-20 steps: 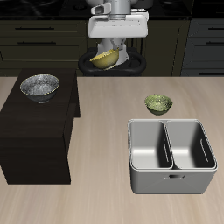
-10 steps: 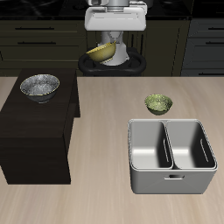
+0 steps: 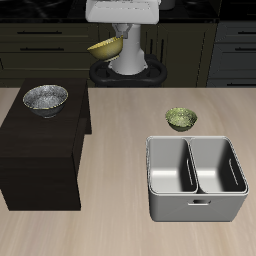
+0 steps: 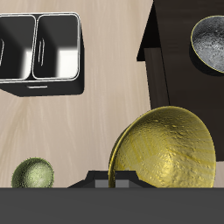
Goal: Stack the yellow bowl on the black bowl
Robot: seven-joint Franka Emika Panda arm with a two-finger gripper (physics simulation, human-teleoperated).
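The gripper [image 3: 118, 42] hangs high above the back of the worktop [image 3: 120, 215], pinching the rim of the yellow bowl [image 3: 104, 46], which tilts in mid-air. Seen from the wrist, that yellow bowl [image 4: 166, 150] is a round, thin-walled dish, bright golden with a glossy, finely pebbled inside and a sharp pale rim.

The black bowl [image 3: 45, 99] sits upright on a low, boxy black cabinet [image 3: 40, 150] that stands on the worktop. It is wider than the yellow one, with a dark rim and a grey-white speckled inside that glints like hammered metal [image 4: 213, 38].

Out on the pale wood-grain surface rests a small olive-green bowl [image 3: 181, 119], duller and mottled. Just in front of it, nearer the front edge, stands a grey metal caddy [image 3: 196, 179] with rounded corners, split into two deep rectangular wells.
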